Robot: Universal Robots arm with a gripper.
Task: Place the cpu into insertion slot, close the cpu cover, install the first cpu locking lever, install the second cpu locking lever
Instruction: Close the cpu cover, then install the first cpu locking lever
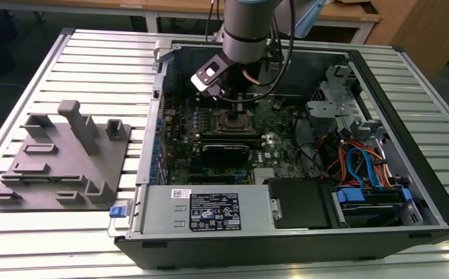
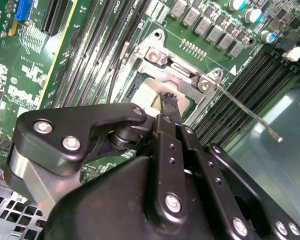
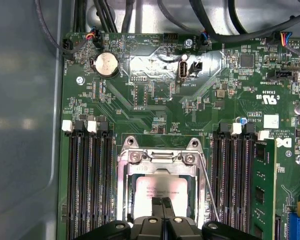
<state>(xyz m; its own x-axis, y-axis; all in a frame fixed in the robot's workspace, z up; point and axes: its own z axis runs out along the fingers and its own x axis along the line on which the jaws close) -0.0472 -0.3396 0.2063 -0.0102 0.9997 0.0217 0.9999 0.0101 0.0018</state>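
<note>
cpu (image 3: 160, 189): seated in insertion slot (image 1: 232, 123)
cpu cover (image 3: 157, 156): down over it
locking lever (image 2: 250, 117): standing loose, not latched
gripper (image 3: 162, 205): jaws pinched together, empty, above cpu

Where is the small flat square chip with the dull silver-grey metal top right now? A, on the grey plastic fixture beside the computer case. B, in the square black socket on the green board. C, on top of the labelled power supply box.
B: the small flat silver-grey chip lies in the square black socket, ringed by the thin square silver metal frame, with the gripper directly over it, jaws shut.
</note>
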